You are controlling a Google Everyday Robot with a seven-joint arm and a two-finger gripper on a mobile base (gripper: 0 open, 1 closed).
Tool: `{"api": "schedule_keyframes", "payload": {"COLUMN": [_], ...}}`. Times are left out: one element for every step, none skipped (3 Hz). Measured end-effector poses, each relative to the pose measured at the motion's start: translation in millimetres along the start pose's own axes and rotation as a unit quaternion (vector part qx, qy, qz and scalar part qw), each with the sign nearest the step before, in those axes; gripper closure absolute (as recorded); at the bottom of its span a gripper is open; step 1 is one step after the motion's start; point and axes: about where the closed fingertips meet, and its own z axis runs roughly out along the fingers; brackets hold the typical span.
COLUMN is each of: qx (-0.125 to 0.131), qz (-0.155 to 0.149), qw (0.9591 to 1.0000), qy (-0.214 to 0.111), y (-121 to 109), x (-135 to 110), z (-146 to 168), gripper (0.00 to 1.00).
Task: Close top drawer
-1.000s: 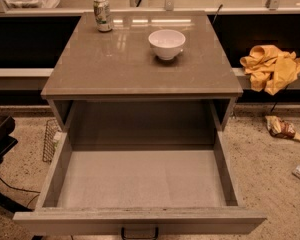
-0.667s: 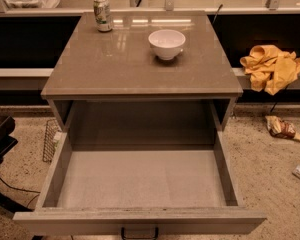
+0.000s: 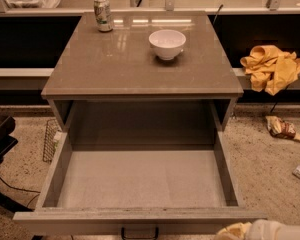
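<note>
Camera view: pale hand [image 3: 247,231] beside open, flat-fronted top drawer [image 3: 140,215].

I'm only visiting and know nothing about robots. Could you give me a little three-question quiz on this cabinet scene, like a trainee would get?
1. True or false: the top drawer is shut.
2. Which thing stands on the cabinet top along with the can? A) the white bowl B) a yellow cloth C) a snack packet
3. Fill in: the gripper shows at the picture's bottom ____ corner, close to the drawer's front edge.

Key: 1 false, it stands pulled out; 2 A; 3 right.
</note>
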Motion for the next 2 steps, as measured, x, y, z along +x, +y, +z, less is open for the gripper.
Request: {"api": "schedule_keyframes", "payload": {"qx": [0.003, 0.004], "qz": [-0.033, -0.044], "qw": [0.9991, 0.9984], "qy": [-0.026, -0.035], "y": [-24, -34], "x": [-25, -35], "z": [33, 46], "gripper": [1.0, 1.0]}}
